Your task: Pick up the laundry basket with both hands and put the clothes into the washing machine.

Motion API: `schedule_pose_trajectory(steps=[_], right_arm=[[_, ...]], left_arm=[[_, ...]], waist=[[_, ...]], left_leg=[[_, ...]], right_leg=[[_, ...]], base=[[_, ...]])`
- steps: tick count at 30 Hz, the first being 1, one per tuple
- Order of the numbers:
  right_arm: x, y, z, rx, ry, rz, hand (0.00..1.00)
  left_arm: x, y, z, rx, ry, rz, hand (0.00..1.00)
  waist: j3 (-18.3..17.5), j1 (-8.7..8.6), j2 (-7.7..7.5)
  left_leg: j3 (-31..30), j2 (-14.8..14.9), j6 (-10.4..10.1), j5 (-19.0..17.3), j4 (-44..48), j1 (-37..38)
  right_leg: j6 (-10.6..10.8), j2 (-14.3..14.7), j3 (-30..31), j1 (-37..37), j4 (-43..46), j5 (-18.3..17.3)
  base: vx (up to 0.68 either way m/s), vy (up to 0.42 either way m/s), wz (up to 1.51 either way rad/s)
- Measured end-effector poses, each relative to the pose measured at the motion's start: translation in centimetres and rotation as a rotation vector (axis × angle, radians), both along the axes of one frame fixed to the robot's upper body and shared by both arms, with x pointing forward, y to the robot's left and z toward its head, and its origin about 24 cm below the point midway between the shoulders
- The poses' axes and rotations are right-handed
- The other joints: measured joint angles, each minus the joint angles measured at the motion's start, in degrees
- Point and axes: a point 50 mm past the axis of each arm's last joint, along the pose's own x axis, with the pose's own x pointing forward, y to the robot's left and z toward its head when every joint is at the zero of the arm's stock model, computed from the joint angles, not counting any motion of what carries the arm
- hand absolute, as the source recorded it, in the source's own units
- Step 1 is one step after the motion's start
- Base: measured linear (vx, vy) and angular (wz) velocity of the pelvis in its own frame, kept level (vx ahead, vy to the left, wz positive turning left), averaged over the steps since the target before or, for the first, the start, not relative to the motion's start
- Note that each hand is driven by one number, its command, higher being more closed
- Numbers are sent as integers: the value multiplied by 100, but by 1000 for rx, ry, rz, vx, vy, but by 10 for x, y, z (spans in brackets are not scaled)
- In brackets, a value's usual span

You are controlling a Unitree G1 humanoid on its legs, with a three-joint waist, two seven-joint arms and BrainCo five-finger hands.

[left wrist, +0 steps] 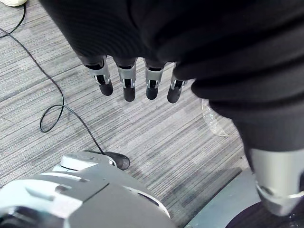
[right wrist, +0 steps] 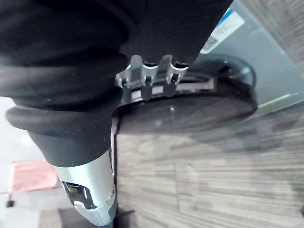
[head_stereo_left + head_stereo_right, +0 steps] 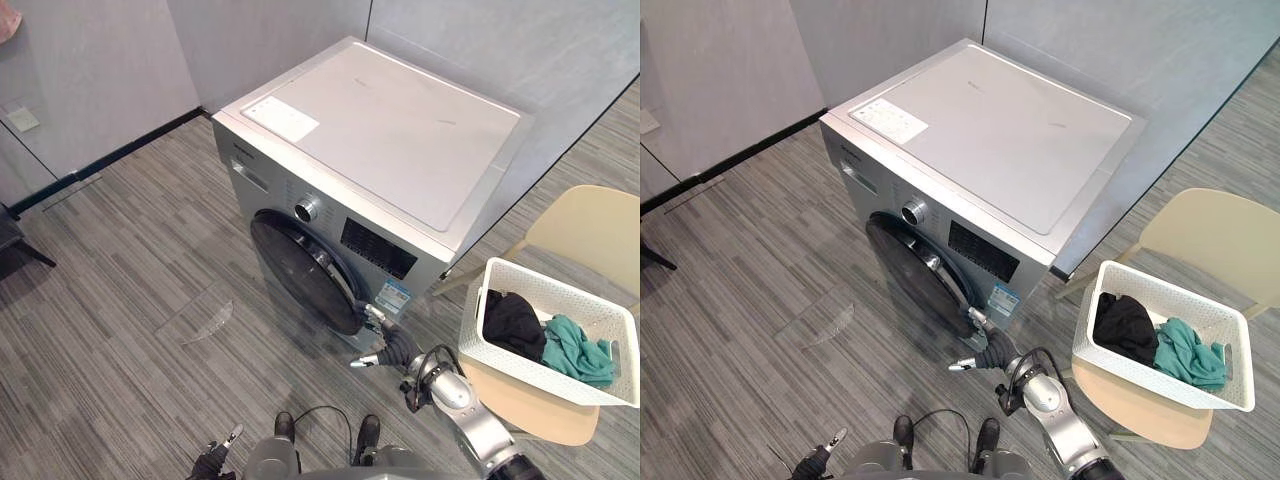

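The laundry basket (image 3: 530, 372) sits on a cream chair (image 3: 590, 225) to the right of the washing machine (image 3: 380, 130), with a black garment (image 3: 512, 322) and a teal one (image 3: 572, 348) inside. The right hand (image 3: 388, 342) is at the right edge of the machine's dark round door (image 3: 300, 270), fingers straight and thumb spread apart (contact with the rim is unclear). The left hand (image 1: 126, 83) hangs low in front of the machine, fingers straight, side by side, empty.

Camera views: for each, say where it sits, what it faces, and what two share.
Left eye view: on head, looking down at washing machine, laundry basket, right hand.
Right eye view: beside it, same scene.
Left wrist view: on wrist, along left hand to floor.
Right wrist view: likewise, along fingers to machine's door.
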Motion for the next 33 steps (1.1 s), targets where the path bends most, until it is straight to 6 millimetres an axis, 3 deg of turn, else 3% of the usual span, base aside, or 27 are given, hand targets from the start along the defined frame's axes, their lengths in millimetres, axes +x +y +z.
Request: schedule_pose_trajectory(steps=[3,8,10,11,12,14,16,18,20,24,26,28,30,33], right_arm=[[18,2,-9,-59,31,-17,0],[76,-5,-3,-184,53,-90,0],[115,-20,22,-217,41,-197,0],[122,-22,27,-222,44,-211,0],[139,-35,43,-183,44,-324,0],[154,-49,66,-147,25,-415,0],[162,-54,81,-67,-6,-505,0],[166,-53,92,-19,-38,-546,0],[169,-35,101,14,-92,-523,0],[147,22,95,-27,-193,-271,0],[109,71,65,-16,-142,-43,0],[74,96,38,20,-51,82,0],[45,106,14,49,45,150,0],[13,96,-15,61,168,175,0]], left_arm=[[1,-1,0,-1,-2,-8,0],[23,-13,5,-18,-88,-45,0],[45,-22,13,-39,-185,-56,0],[48,-23,15,-43,-199,-55,0],[58,-27,19,-56,-241,-54,0],[73,-33,27,-66,-306,-65,0],[81,-39,32,-80,-347,-75,0],[84,-42,34,-84,-361,-87,0],[84,-41,35,-79,-361,-76,0],[85,-40,35,-68,-362,-73,0],[85,-34,36,-50,-359,-83,0],[85,-30,37,-38,-357,-80,0],[85,-28,37,-30,-356,-70,0],[78,-19,35,0,-327,-71,0]], waist=[[16,11,36],[359,230,385],[821,418,601],[922,462,629],[1134,571,702],[1398,686,826],[1521,743,950],[1536,811,972],[1544,812,956],[1564,768,879],[1539,685,754],[1514,618,656],[1480,591,558],[1311,411,318]], left_leg=[[-12,-38,-4,43,-79,-23],[-273,-185,99,171,-16,-380],[-473,-189,122,224,126,-601],[-519,-193,122,237,148,-645],[-632,-207,123,304,170,-815],[-794,-251,117,405,124,-990],[-948,-314,97,535,-3,-1112],[-1015,-366,98,660,-156,-1145],[-1033,-386,100,668,-164,-1134],[-1008,-375,98,662,-165,-1069],[-988,-324,84,640,-165,-1064],[-973,-291,69,628,-161,-1050],[-940,-267,58,604,-150,-958],[-888,-239,35,495,-64,-713]], right_leg=[[-21,-7,-12,0,-121,89],[26,-81,-275,-182,-121,150],[25,-130,-466,-289,21,149],[29,-140,-500,-327,75,138],[11,-182,-611,-497,241,88],[0,-281,-773,-690,468,4],[12,-430,-962,-869,745,-135],[29,-525,-1061,-989,925,-231],[30,-559,-1092,-978,980,-270],[51,-565,-1035,-967,1043,-343],[20,-508,-1019,-967,1029,-373],[-1,-474,-998,-966,1025,-389],[-2,-442,-923,-910,1016,-388],[-4,-385,-873,-603,898,-384]], base=[[6,12,3],[-14,39,28],[-65,35,45],[-107,21,43],[-96,20,36],[-106,15,48],[-83,20,57],[-22,17,38],[32,-1,13],[49,-43,-6],[56,-72,-4],[41,-67,-7],[23,-62,-16],[-24,-31,-13]])
